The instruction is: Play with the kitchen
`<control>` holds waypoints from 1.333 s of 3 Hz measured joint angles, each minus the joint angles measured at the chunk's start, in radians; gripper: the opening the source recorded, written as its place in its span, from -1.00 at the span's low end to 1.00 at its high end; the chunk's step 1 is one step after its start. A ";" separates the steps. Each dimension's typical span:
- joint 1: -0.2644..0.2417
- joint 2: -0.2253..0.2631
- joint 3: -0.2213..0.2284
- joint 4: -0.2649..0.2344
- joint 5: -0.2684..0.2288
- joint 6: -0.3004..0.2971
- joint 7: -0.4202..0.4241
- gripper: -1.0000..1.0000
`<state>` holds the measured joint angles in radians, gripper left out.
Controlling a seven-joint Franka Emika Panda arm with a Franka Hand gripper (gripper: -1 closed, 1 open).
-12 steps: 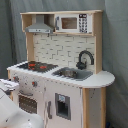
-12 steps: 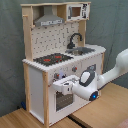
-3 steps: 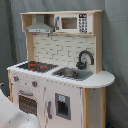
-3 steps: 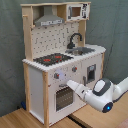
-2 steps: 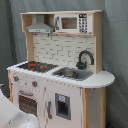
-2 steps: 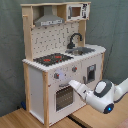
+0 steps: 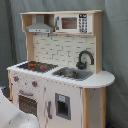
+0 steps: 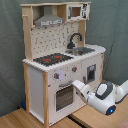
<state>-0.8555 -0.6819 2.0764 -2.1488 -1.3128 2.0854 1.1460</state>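
I'm reaching my end effector [image 8: 77, 86] toward the kitchen [image 8: 60, 60], which is standing on the wooden table [image 8: 20, 120] against a grey curtain. Vs 4 s ago my arm is sitting lower and further back from the front panel; over the last sec it's barely moving. Meaning: I'm lining up w/ the oven door [image 8: 63, 96], not yet gripping anything. Can't tell how far open the end effector is; nothing seen in it. In the first exterior view only a bit of my arm is showing, bottom left.

Count: 1 kitchen, 1 stovetop [image 7: 34, 65] w/ 2 red burners, 1 sink [image 7: 72, 73], 1 faucet [image 7: 84, 58], 1 hood [image 7: 40, 26], 1 microwave [image 7: 70, 22], 1 oven door.
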 joint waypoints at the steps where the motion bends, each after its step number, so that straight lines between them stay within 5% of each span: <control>1: 0.004 0.000 -0.001 -0.029 -0.018 0.000 0.120 1.00; 4: 0.003 0.000 -0.033 -0.069 -0.133 0.001 0.451 1.00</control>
<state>-0.8525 -0.6818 2.0435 -2.2180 -1.4455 2.0862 1.5971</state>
